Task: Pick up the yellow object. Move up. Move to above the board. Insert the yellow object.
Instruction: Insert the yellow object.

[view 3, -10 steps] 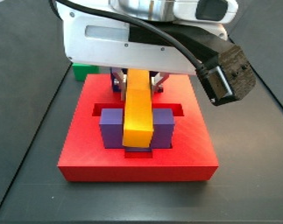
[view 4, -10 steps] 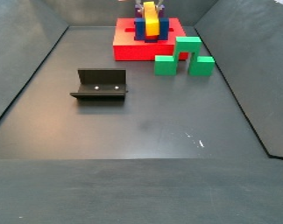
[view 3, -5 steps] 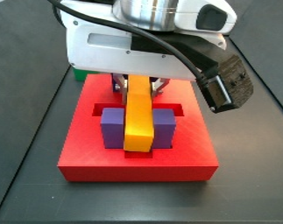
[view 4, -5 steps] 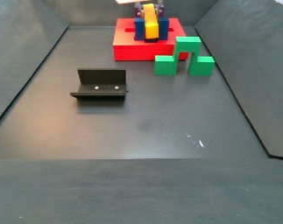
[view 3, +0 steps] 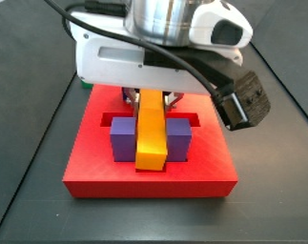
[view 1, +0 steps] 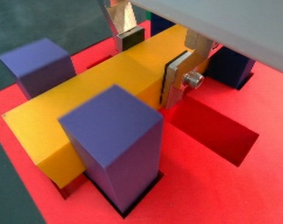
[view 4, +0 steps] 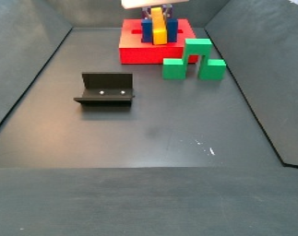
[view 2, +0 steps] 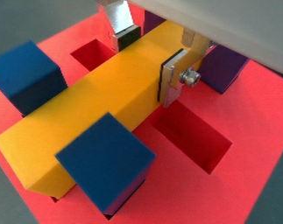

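The claw [view 1: 155, 54] is still clamping the yellow object [view 3: 151, 131] and lowering it further between the purple blocks [view 3: 122, 139] on the board [view 3: 150, 172] (nearly seated, I'd guess).

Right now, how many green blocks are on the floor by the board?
1, in front of the board's right side: a single arch-shaped piece. The hand holds the yellow object over the board; more may be hidden behind.
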### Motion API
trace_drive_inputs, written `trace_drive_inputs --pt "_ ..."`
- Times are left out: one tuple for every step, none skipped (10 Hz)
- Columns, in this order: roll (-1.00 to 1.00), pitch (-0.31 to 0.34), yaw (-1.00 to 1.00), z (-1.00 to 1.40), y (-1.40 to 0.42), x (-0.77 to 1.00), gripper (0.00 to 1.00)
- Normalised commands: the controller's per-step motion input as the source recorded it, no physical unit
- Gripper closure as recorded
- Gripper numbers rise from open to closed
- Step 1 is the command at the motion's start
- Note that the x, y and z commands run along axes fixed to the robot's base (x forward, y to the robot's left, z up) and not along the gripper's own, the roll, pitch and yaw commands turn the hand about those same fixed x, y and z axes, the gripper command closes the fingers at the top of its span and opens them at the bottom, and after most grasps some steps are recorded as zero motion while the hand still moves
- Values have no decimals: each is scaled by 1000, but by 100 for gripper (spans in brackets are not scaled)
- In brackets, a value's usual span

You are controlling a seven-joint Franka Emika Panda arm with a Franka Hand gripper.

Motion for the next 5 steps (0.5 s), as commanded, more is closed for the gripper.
trace_drive_inputs --pt "97 0 31 -229 -17 74 100" --pt "91 0 23 -214 -3 34 100" --pt "94 0 14 -197 -14 0 100" --pt "77 -3 6 -186 -26 0 100" --pt "43 0 0 -66 -14 0 100"
